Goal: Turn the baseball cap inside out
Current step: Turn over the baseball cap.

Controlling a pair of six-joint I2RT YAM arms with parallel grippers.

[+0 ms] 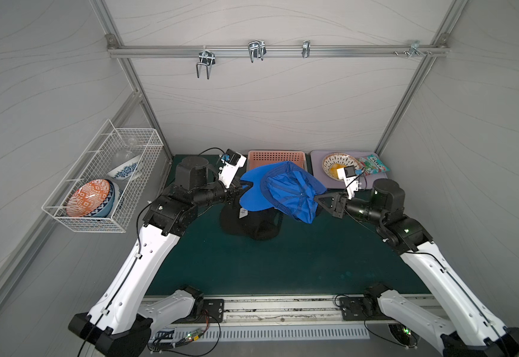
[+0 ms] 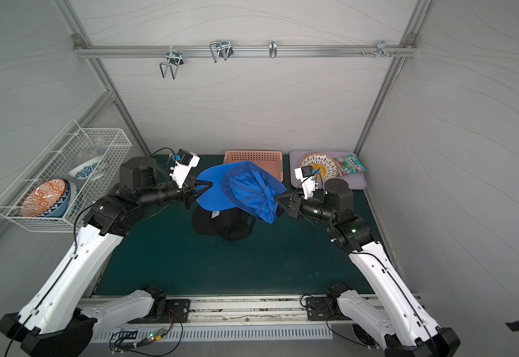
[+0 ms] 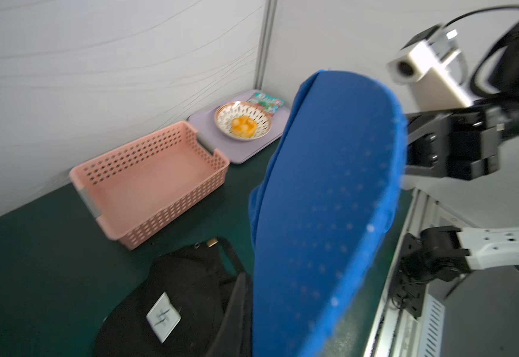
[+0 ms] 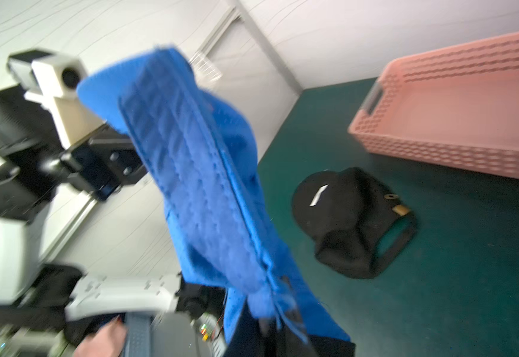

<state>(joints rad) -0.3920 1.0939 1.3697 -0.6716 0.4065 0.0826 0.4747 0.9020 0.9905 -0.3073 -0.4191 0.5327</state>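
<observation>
The left gripper [image 1: 245,186] is clamped shut on the outer edge of the brim [image 1: 252,191] of the blue cap [image 1: 282,191]. The cap hangs in the air between the two arms, above the middle of the desk [image 1: 252,272] and towards its far edge. It clears the black cap [image 1: 252,224], which lies on the desk beneath it, and sits nearer than the pink basket [image 1: 275,156].

The cap's long axis runs across the desk from arm to arm, with the brim towards the left side and the crown [image 1: 295,194] towards the right. The crown sags below the line between the two holds, and in both top views its seam tapes face up.

The right gripper [image 1: 317,197] has its jaws together on the crown's right-hand fabric. The right wrist view is too blurred to say whether it pinches the rim or the cloth itself.

Judged from this, both arms are equally near, one at each end. The slack crown lies directly leftward from the right gripper, so the next move likely depends on driving or pulling that end along the axis against the fixed brim.
</observation>
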